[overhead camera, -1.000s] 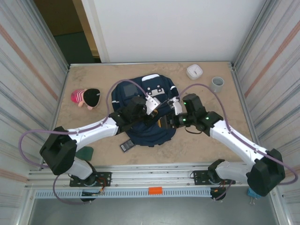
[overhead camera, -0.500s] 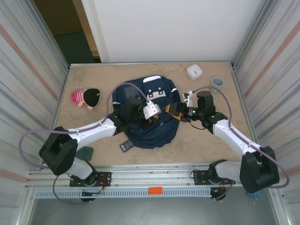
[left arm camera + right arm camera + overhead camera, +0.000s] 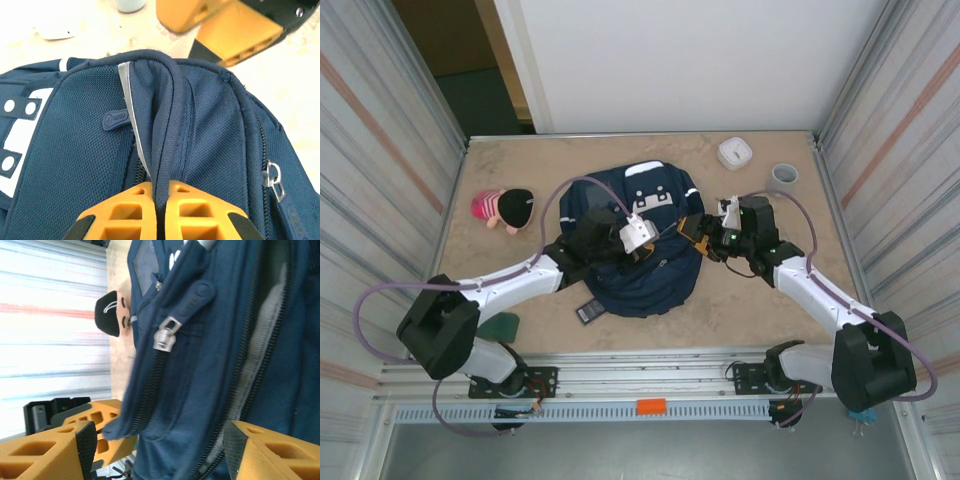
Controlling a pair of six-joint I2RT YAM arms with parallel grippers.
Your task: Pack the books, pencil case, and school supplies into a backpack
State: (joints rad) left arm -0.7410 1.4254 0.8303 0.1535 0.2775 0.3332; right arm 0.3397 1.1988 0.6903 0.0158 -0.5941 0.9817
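Seen from above, the backpack [image 3: 650, 285] lies flat on the table [image 3: 520, 160]. Its long axis runs from the arm bases towards the far wall, leaning slightly, with the white-patch [image 3: 651, 196] end pointing at the wall and the rounded end at the bases. This view gives the surroundings:
- a black rectangle [image 3: 588, 311] just beside the backpack's near-left corner
- a green book [image 3: 503, 325] well to the left of that corner, partly under the left arm
- a doll [image 3: 505, 208] off the backpack's left side
- a white round device [image 3: 735, 152] and a grey cup [image 3: 783, 178] beyond its far-right corner

The left gripper [image 3: 644, 246] sits over the backpack's middle and the right gripper [image 3: 700, 238] at its right edge.

The left wrist view adds the grip: the left gripper [image 3: 160, 187] has its orange fingers [image 3: 125, 210] pressed together on a raised fold of the backpack's navy cloth. The right gripper [image 3: 197, 32] shows just past the backpack's edge.

The right wrist view adds the zip. The right gripper [image 3: 160, 450] is spread wide, one finger [image 3: 45, 450] at each lower corner. The backpack's cloth and zip track run between them, with a silver zip pull [image 3: 164, 337] further up. Whether those fingers touch the cloth cannot be told
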